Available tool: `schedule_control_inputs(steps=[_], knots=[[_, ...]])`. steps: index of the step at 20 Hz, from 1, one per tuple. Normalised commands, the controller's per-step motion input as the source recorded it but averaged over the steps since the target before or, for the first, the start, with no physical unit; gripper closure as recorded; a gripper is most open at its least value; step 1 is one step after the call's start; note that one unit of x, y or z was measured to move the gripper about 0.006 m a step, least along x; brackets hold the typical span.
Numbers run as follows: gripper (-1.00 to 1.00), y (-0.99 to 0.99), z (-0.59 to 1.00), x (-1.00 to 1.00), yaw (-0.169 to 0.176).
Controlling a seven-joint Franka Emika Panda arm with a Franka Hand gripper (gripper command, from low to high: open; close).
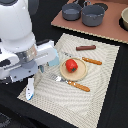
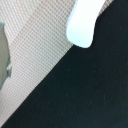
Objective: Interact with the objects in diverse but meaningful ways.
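Note:
In the exterior view my gripper hangs low over the near left corner of the woven placemat. Its fingers are partly hidden by the white hand. The white-and-blue fish lies on the mat just under it. The wrist view shows the fish's white rounded end at the mat's edge. A light blue cup shows close beside the hand, partly covered. The red tomato sits on the round wooden plate. The brown sausage lies farther back on the mat. Grey saucepans stand on the brown board behind.
An orange-handled knife lies behind the plate and a fork lies in front of it. A second grey pot and a bowl stand on the board. Black tabletop surrounds the mat.

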Motion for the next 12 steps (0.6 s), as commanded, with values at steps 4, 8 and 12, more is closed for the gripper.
schedule_control_inputs(steps=[4,8,12], knots=[[-1.00,-0.19,-0.12,0.01,-0.082],[-1.00,-0.21,-0.13,0.00,-0.097],[-1.00,-0.12,-0.19,0.00,-0.066]])
